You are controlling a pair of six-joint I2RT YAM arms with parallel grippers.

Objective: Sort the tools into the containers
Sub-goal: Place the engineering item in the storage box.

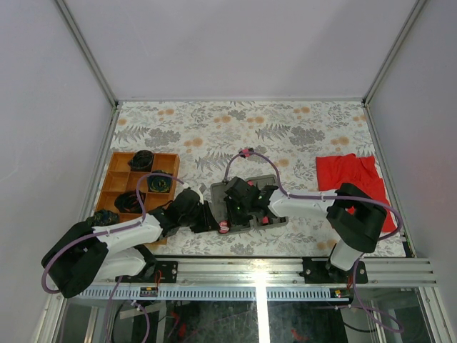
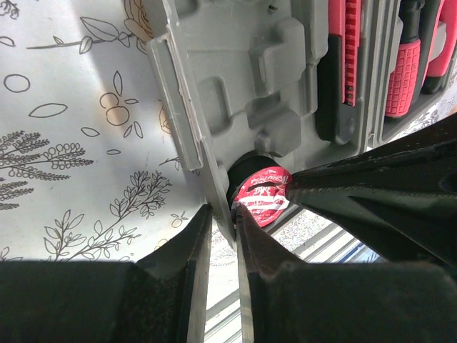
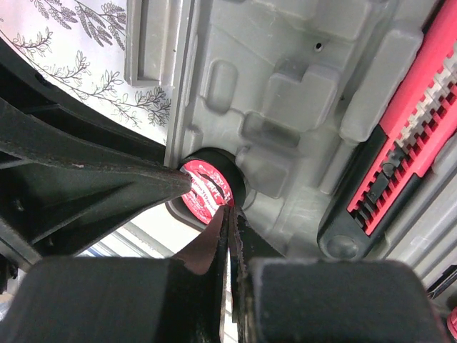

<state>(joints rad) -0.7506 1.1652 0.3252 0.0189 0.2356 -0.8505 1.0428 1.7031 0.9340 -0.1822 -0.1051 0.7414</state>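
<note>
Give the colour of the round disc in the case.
The disc in the grey case is pink-red with pale markings; left wrist view shows best.

Plain pale-grey walls point(image 1: 243, 43), metal corner posts point(image 1: 86, 50), floral tablecloth point(image 1: 214, 121) (grey leaves, orange blooms), aluminium rail point(image 1: 257, 271) at near edge

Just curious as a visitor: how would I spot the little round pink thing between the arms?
Find the grey case in the middle of the flowered table. At its near edge, in a round recess, sits the pink disc: the only round piece beside long handles.
</note>
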